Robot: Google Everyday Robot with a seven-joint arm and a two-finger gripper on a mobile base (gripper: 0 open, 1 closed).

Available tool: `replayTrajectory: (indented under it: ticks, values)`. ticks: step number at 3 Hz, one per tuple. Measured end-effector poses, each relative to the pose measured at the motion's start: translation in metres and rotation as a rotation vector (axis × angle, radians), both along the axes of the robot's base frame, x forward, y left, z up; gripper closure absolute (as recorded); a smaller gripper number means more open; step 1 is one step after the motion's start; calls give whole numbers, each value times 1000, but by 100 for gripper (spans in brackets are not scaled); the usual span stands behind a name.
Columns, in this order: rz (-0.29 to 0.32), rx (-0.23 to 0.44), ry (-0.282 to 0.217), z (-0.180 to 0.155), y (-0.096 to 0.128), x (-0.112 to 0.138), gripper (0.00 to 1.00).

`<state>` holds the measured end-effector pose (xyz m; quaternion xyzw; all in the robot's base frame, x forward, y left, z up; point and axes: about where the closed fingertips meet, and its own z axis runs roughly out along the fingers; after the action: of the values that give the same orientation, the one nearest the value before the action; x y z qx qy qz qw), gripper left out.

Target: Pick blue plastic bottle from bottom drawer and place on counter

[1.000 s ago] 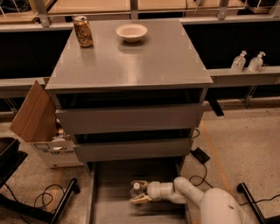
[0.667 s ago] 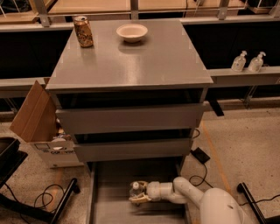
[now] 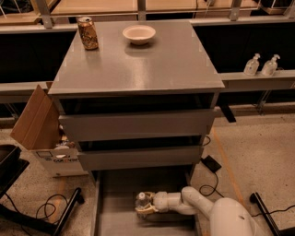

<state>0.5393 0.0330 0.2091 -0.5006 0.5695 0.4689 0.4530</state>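
**Grey cabinet in a dim, cabled workroom**

The floor [image 3: 258, 152] is pale speckled stone, crossed by an orange line and loose black cables [image 3: 46, 209]. An open cardboard box [image 3: 37, 124] leans against the left side of the cabinet [image 3: 138, 124]. To the right, a narrow grey ledge [image 3: 272, 79] carries two pump dispensers [image 3: 252, 64] above dark panels. A pale wooden surface [image 3: 101, 5] lies behind metal posts at the back. The light is warm and low. The gripper [image 3: 146, 209] sits low in the bottom drawer [image 3: 120, 221].
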Motion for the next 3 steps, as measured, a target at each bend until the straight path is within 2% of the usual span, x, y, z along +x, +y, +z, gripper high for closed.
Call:
replayTrajectory:
  ticks: [1,2,3]
  values:
    - [3,2,1,1,1,-1,100]
    - [21,12,3,19,0,-11,100]
    - [31,0,-2,79,-16,-22,100]
